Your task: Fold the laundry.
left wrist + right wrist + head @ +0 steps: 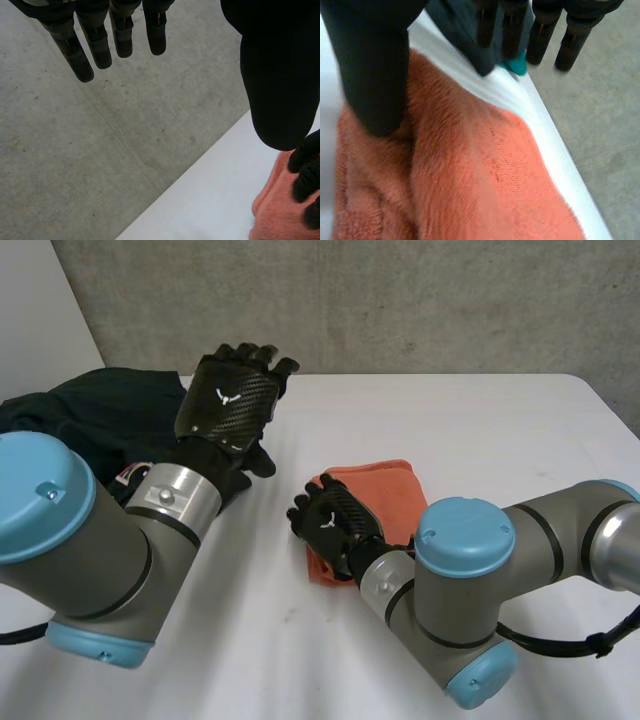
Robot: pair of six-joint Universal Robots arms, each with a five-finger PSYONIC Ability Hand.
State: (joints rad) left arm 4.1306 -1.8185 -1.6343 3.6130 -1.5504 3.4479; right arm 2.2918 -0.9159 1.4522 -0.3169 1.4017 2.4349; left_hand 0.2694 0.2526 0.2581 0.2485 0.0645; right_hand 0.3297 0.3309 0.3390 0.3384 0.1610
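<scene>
Right robot hand [325,522], fingers straight, holding nothing, sits at the left end of the orange towel [385,490]; I judge the spread left robot hand [230,390] farther off.

Orange towel [385,490], dark garment [100,405], white table [480,430].

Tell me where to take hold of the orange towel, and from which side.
Probably best to pinch the orange towel at its far right corner, coming in from the robot's right. It lies flat and folded on the white table. That corner is uncovered with bare table beside it, while the right hand rests on the towel's near left end.
</scene>
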